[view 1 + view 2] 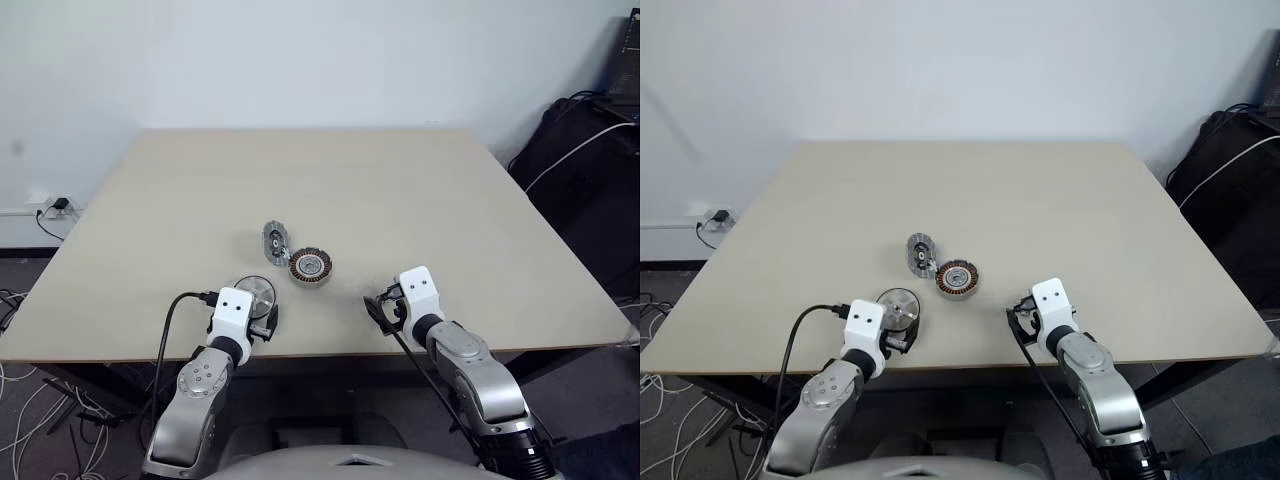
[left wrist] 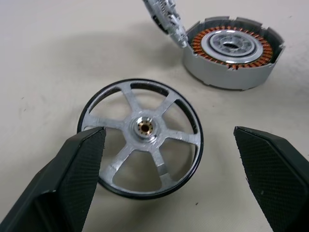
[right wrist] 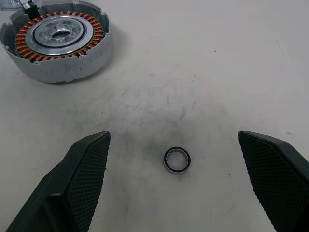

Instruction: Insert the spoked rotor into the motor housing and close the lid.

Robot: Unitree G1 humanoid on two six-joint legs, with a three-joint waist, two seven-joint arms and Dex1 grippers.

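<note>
Spoked rotor (image 2: 145,128) flat on table (image 1: 450,200), lower centre-left in left eye view, just ahead of left gripper (image 2: 169,135), between its wide-apart jaws, untouched. Motor housing (image 1: 310,266) with copper windings mid-frame, lid (image 1: 275,243) tilted against it. Right wrist view adds small dark ring (image 3: 176,159) ahead of right gripper (image 3: 174,137), jaws apart, empty.

A pale beige table (image 1: 400,180) carries four small parts. Near its middle sits a silver round housing with copper-brown windings (image 1: 310,266) inside, and a hinged grey lid (image 1: 275,241) stands tilted open, touching its rim. Closer to the near edge lies a silver spoked wheel with a dark rim (image 2: 140,137). Apart from these lies a small dark ring (image 3: 176,160).
</note>
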